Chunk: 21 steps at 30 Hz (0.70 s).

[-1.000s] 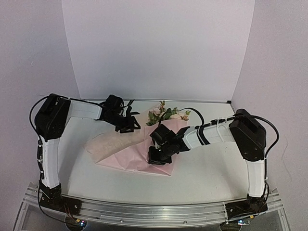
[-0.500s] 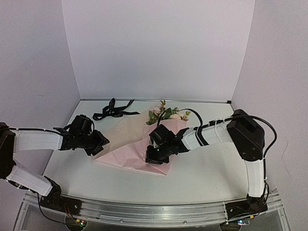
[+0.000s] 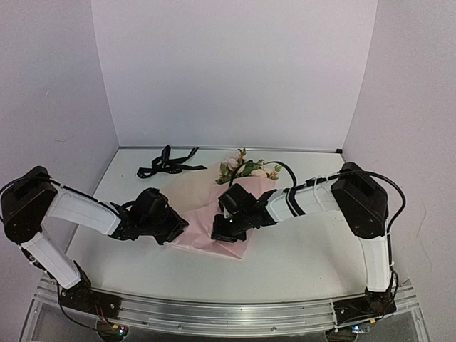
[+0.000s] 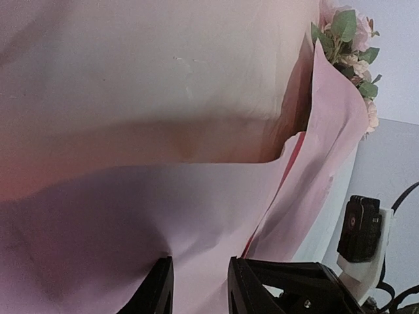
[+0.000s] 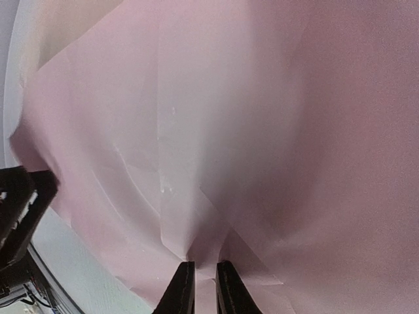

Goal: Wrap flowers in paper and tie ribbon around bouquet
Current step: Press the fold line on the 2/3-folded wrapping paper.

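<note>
- The paper (image 3: 203, 206), loosely folded around the flowers (image 3: 246, 168), is now reaching less far left than half a second ago; its left flap is sitting drawn in toward the middle.
- It is showing as soft, creased pink sheet, with cream-pink blossoms and green leaves poking out of its far end.
- It is lying mid-tabletop (image 3: 306, 249), its long axis running diagonally from near-left to far-right, blossoms pointing toward the back wall.
- The right pincer (image 3: 223, 234) is staying clamped on the paper's near edge.
- The left pincer (image 3: 176, 229) has swung in to the near-left edge, jaws narrowly apart around the sheet, seemingly not pinching.
- The ribbon (image 3: 167, 164) is lying far-left, well apart.
</note>
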Tool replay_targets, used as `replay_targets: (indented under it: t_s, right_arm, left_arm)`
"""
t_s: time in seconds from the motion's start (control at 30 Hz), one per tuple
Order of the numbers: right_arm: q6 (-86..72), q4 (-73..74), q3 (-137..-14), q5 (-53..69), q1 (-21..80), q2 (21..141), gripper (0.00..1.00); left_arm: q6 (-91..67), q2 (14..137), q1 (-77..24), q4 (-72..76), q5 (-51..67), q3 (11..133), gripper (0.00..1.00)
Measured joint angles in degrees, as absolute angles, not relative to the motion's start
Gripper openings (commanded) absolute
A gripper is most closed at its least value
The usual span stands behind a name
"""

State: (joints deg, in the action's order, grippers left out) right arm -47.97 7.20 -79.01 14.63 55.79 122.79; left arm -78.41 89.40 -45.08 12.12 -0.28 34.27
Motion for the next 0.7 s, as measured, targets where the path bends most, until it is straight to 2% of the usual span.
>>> replay_targets:
  t_s: [0.33,0.7]
  right_arm:
    - [-47.86,6.90,-78.96,14.68,55.79,122.89,0.13]
    - [-47.86,4.84,-77.94,14.74,55.79,122.89,0.12]
  left_arm:
    - [-82.18,89.93,-45.08,25.34,-0.09,24.18,0.29]
    - [-81.94,81.00,-41.82,21.75,-6.44,17.51,0.31]
